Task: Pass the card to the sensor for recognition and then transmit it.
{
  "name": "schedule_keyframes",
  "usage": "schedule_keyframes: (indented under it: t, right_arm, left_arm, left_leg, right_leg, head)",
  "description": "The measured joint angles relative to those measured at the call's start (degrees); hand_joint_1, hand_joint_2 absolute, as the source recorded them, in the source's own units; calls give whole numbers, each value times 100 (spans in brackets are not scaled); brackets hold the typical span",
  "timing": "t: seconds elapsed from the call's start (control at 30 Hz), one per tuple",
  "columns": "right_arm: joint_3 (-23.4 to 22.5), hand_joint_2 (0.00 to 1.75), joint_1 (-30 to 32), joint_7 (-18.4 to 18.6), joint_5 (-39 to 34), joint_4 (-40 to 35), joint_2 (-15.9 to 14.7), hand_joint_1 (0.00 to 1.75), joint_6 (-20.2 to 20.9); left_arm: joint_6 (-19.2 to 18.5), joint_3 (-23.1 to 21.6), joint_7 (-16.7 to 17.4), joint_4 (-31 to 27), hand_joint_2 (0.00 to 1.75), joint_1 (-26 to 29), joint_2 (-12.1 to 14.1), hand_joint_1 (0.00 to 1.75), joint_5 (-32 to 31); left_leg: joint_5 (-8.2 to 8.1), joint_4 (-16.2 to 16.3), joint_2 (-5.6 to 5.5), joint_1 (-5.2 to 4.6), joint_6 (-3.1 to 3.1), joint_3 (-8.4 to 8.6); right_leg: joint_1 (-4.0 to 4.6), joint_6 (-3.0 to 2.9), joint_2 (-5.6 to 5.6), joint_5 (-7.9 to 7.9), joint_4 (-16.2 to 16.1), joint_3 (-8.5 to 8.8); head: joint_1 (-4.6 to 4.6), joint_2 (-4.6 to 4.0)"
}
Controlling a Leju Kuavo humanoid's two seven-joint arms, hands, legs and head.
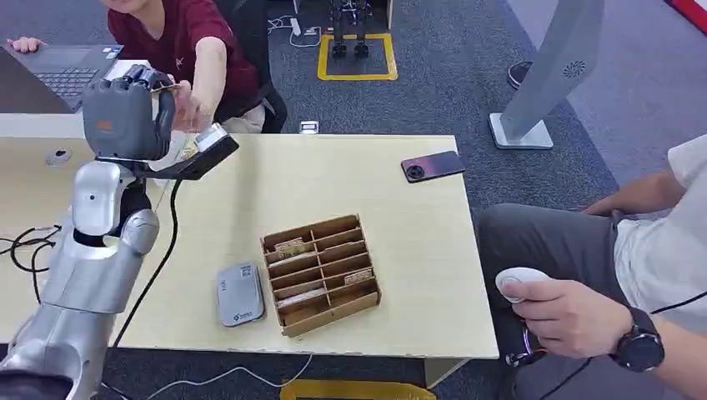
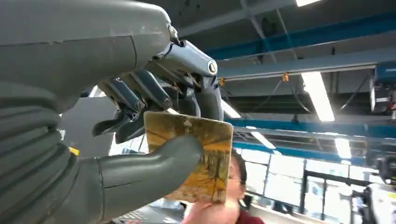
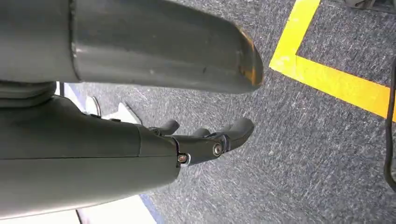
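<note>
My left hand is raised above the table's far left corner and pinches a yellow-brown picture card between its thumb and dark fingers. A person in a dark red shirt reaches a hand up to the card; that hand touches the card's far edge. The grey sensor pad lies flat on the table beside the wooden card box. My right hand hangs over the grey carpet, holding nothing, fingers loosely extended.
A wooden sorter box with several cards stands mid-table. A black camera on a bracket is fixed to my left wrist, its cable trailing off the table. A phone lies far right. A seated person with a white controller is at the right edge.
</note>
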Motion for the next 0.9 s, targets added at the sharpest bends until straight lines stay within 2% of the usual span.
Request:
schedule_keyframes:
  t: [0.17, 0.4, 0.53, 0.57, 0.8, 0.9]
  right_arm:
    - [100, 0, -19, 0, 2, 2, -7, 0, -7]
    - [153, 0, -28, 0, 2, 7, -13, 0, -9]
    - [166, 0, -29, 11, 0, 9, -13, 0, -20]
    - [168, 0, -29, 15, 0, 9, -13, 0, -20]
    - [188, 0, -29, 61, -46, 26, -13, 0, -4]
    - [188, 0, -25, 70, -57, 33, -13, 0, -15]
  left_arm:
    - [177, 0, 57, 819, 175, -211, -129, 175, -268]
    - [207, 0, 70, 1254, 175, -282, -216, 175, -286]
    - [393, 2, 70, 1431, 175, -291, -269, 175, -284]
    - [428, 2, 70, 1461, 175, -288, -286, 3, -284]
    - [398, 2, -149, 1698, 175, -261, -282, 0, -369]
    - [411, 4, -260, 1702, 175, -175, -147, 0, -299]
  left_leg:
    - [1, 0, 6, 0, 0, 1]
    - [1, 0, 6, 1, -1, 1]
    - [1, -1, 6, 1, -1, -2]
    - [1, -1, 6, 1, -1, -5]
    - [0, -1, 6, 0, 0, -9]
    - [0, -1, 10, 1, -1, -6]
  right_leg:
    - [0, -1, 3, 2, 0, -1]
    - [0, -2, 4, 2, 1, -2]
    - [0, -1, 5, 1, 1, -4]
    - [0, -1, 4, 1, 1, -6]
    - [0, -1, 3, 1, 0, -7]
    - [-1, -1, 8, 1, 1, -7]
  head:
    - [2, 0]
    - [4, -2]
    - [4, 0]
    - [4, 0]
    - [4, 0]
    - [7, -2]
